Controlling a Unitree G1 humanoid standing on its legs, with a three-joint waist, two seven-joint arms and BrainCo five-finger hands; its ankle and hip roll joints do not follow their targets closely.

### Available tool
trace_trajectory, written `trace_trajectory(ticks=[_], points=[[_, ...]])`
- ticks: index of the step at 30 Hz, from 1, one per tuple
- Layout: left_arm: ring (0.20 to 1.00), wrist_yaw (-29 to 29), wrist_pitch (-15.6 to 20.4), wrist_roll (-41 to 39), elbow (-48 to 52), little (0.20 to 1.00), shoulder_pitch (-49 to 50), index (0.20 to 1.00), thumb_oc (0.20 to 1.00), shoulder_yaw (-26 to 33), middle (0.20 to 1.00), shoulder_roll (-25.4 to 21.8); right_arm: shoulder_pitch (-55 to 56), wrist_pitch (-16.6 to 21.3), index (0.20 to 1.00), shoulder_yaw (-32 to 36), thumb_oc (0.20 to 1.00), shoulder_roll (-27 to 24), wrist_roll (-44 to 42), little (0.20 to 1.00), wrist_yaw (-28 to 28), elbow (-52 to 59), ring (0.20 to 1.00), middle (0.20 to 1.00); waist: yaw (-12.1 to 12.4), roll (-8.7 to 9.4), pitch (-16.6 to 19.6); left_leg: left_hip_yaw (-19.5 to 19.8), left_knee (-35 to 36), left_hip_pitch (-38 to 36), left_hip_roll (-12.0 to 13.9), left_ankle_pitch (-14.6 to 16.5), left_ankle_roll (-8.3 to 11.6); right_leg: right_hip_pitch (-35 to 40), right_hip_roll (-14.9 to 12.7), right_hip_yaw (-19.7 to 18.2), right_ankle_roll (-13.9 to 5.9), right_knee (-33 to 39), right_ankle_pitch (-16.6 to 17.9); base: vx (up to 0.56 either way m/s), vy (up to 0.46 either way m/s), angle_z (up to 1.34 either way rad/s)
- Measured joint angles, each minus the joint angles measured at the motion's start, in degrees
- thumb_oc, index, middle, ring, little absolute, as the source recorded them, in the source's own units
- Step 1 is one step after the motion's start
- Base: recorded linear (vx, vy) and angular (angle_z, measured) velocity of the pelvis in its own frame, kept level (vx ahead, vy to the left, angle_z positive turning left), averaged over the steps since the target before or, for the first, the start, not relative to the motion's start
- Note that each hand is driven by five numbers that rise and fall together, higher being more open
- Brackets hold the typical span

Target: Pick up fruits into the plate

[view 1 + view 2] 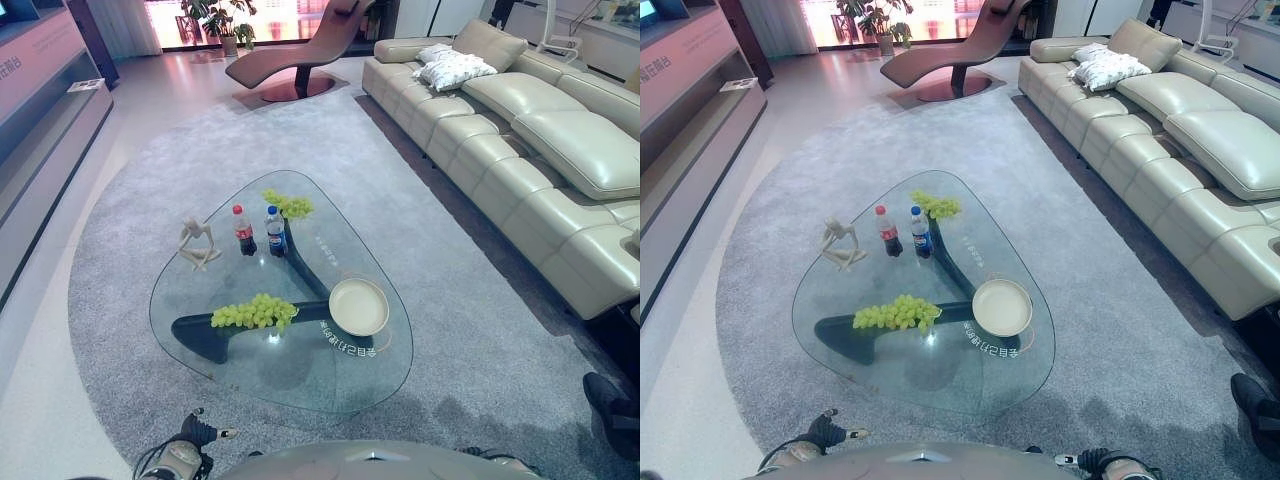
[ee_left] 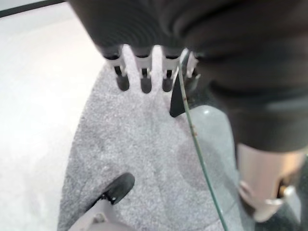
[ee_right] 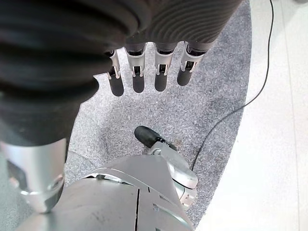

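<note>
- Grapes (image 1: 255,312) on glass worktop (image 1: 290,385), left of empty plate (image 1: 358,305); second bunch (image 1: 288,204) at far edge.
- Left robot hand (image 2: 144,72) and right robot hand (image 3: 147,67) hang low, fingers straight, holding nothing.

Bright daylight comes from the window (image 1: 240,20) at the top of the frame, washing it out to pink-white glare. The glass table (image 1: 200,350) carries pale reflections and throws a soft shadow on the carpet (image 1: 480,380). The left wrist view is blurred up close.
</note>
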State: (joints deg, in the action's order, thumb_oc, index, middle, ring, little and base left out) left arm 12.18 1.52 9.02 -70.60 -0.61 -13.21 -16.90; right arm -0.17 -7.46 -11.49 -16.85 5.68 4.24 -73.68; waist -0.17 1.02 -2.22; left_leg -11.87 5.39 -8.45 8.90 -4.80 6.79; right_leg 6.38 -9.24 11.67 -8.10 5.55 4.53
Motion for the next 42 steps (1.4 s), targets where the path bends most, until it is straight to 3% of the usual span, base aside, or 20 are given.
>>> trace_trajectory(ticks=[9, 16, 21, 24, 27, 31, 35, 42], points=[[1.0, 4.77, 3.76, -0.09, 4.05, 1.0, -2.41, 1.0, 1.0, -0.01, 1.0, -4.21, 0.01, -0.15, 1.0, 0.48, 1.0, -2.68, 0.0, 1.0, 1.45, -0.01, 1.0, 1.0, -0.27, -0.45, -0.42, -0.22, 0.01, 0.1, 0.01, 0.12, 0.17, -0.21, 0.0, -0.17, -0.01, 0.0, 0.0, 0.0, 0.002, 0.0], [1.0, 6.22, 4.65, 0.21, 13.89, 1.0, -6.26, 1.0, 1.0, 0.05, 1.0, -12.44, 0.77, 0.03, 1.0, 0.52, 1.0, -4.81, 0.01, 1.0, 2.11, -0.04, 1.0, 1.0, -1.53, -1.39, -1.42, -0.66, 0.0, 0.85, -0.04, 0.07, 0.12, -1.21, 0.06, -0.64, -0.18, -0.01, 0.21, 0.02, 0.022, -0.02], [1.0, 7.52, 3.19, 6.54, 18.41, 1.0, -12.67, 1.0, 1.0, -0.92, 1.0, -18.59, 0.47, 0.14, 1.0, 0.41, 1.0, -5.19, -0.12, 1.0, 2.02, 0.23, 1.0, 1.0, -1.76, -2.21, -3.19, -1.72, -0.09, 2.88, -0.13, -0.17, 0.2, -3.97, 0.12, -1.82, 0.28, -0.27, 1.01, -0.09, 0.035, -0.11], [1.0, 8.71, 2.02, 10.18, 19.44, 1.0, -18.26, 1.0, 1.0, -2.52, 1.0, -22.39, -1.46, 0.23, 1.0, -0.57, 1.0, -6.1, -0.39, 1.0, 1.89, 0.59, 1.0, 1.0, -2.29, -2.53, -5.56, -2.0, -0.28, 5.77, -0.37, -1.03, -0.08, -7.12, 0.1, -2.74, 0.44, -0.32, 2.32, -0.22, 0.048, -0.11], [1.0, 9.85, 0.83, 12.74, 19.28, 1.0, -27.06, 1.0, 1.0, -5.9, 1.0, -26.7, -5.66, 0.61, 1.0, -2.48, 1.0, -7.78, -2.57, 1.0, 1.1, 1.06, 1.0, 1.0, -3.32, -2.48, -10.15, -1.99, -0.31, 9.39, -0.71, -2.37, -0.49, -11.0, -0.17, -3.24, 0.65, -0.71, 3.46, -0.21, 0.025, -0.04], [1.0, 10.38, 0.25, 14.31, 19.0, 1.0, -34.8, 1.0, 1.0, -9.52, 1.0, -27.18, -8.97, 1.54, 1.0, -3.5, 1.0, -8.57, -4.03, 1.0, 0.93, 1.96, 1.0, 1.0, -3.92, -2.43, -14.2, -2.01, -0.33, 11.14, -0.74, -3.05, -0.54, -12.81, -0.14, -3.28, 0.84, -0.71, 3.98, -0.13, 0.004, -0.01], [1.0, 10.2, -0.24, 18.17, 16.65, 1.0, -44.82, 1.0, 1.0, -16.04, 1.0, -28.1, -14.65, 2.86, 1.0, -5.2, 1.0, -9.78, -6.46, 1.0, -0.23, 3.48, 1.0, 1.0, -5.22, -2.12, -20.88, -2.09, -2.32, 15.15, -0.5, -3.14, -0.49, -16.83, -0.13, -3.85, 1.18, -2.24, 4.67, -0.1, 0.006, -0.04], [1.0, 7.94, -1.17, 19.05, 11.55, 1.0, -50.86, 1.0, 1.0, -18.99, 1.0, -27.94, -19.25, 4.64, 1.0, -5.24, 1.0, -11.74, -9.14, 1.0, -1.78, 6.03, 1.0, 1.0, -7.22, -1.51, -27.07, -2.45, -4.13, 19.67, -0.15, -3.02, -0.38, -21.97, -0.19, -4.14, 1.28, -4.76, 4.73, -0.08, 0.024, -0.03]])
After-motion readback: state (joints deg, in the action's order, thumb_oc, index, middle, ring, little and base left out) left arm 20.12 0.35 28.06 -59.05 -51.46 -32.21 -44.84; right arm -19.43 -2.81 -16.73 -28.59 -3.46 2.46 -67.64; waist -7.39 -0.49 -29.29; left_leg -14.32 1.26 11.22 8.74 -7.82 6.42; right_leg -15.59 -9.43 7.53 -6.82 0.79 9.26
